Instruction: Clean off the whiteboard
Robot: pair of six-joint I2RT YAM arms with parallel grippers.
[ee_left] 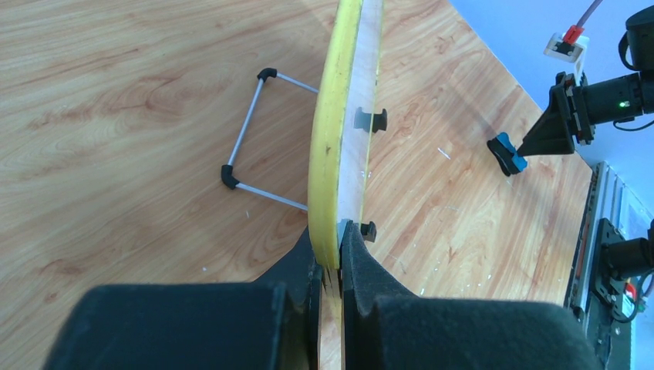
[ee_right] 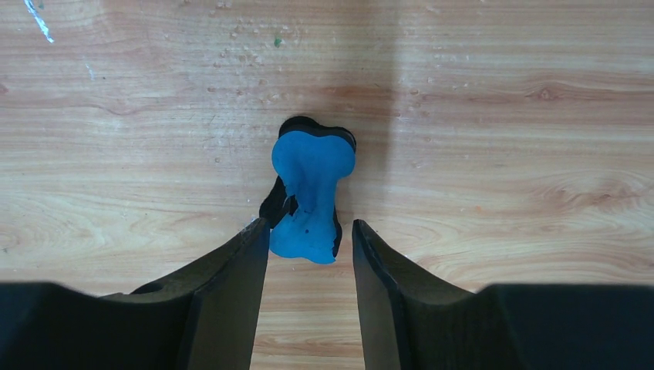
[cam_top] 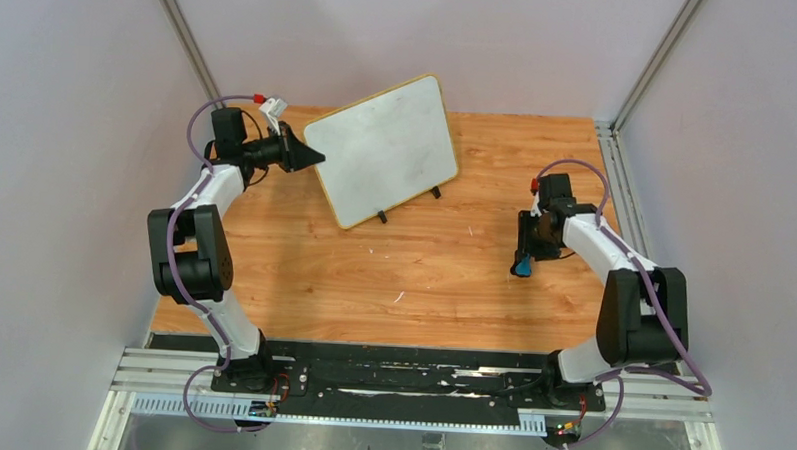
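While the left arm reaches far forward, the left pincer (cam_top: 315, 159) pinches the left edge of the white, yellow-framed rectangular whiteboard (cam_top: 382, 149), which stands propped at the wooden surface's (cam_top: 422, 286) far middle. In the left wrist view, the jaws press on the yellow rim. In the right wrist view, the right pincer (ee_right: 308, 225) is spread around a small blue eraser (ee_right: 312, 181), with open wood beyond.

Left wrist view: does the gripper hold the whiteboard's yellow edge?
Yes, the left gripper pinches the whiteboard by its frame, one finger on each side.
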